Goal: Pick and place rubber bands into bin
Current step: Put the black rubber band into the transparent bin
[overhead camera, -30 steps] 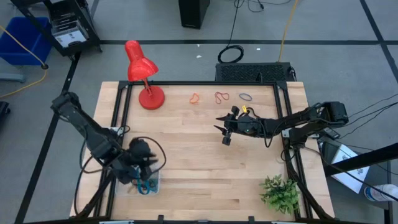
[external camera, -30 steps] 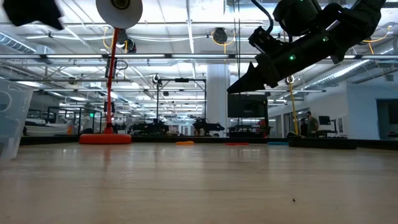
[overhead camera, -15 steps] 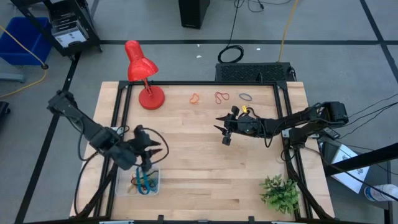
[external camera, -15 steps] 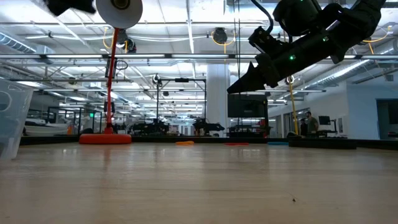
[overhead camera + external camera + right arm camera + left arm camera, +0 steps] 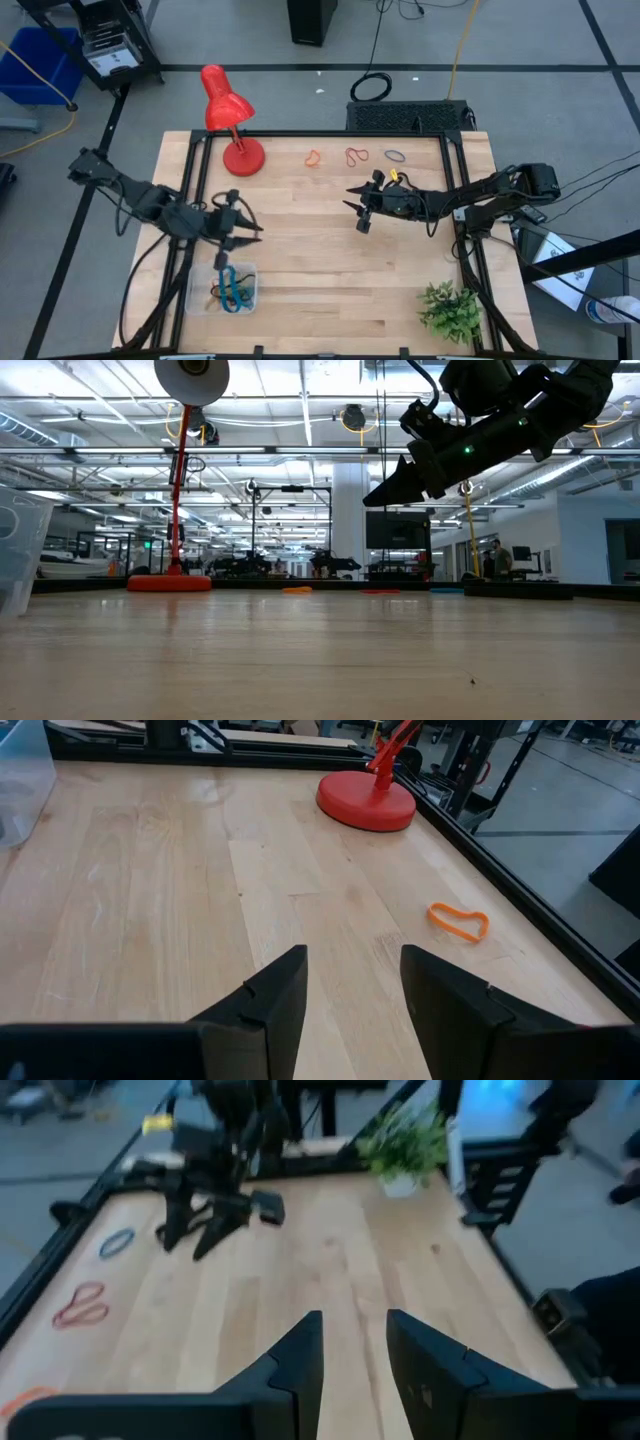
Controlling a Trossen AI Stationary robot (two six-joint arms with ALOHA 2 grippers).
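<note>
Left gripper (image 5: 245,228) open, empty, high above table beside bin (image 5: 197,300). Bin holds some rubber bands (image 5: 229,292). Three more lie past red lamp (image 5: 228,115). Right gripper (image 5: 358,208) open, near them: go low, pinch one.

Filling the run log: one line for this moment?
left gripper: open, high above table beside clear plastic bin | right gripper: open, mid-table | orange rubber band: on table

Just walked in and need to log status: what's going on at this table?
The robot is sorting rubber bands into the clear bin, which already holds several. The left claw hangs open and empty above the table beside the bin. The right claw hovers open mid-table. An orange band, red band and dark band remain at the far edge.
</note>
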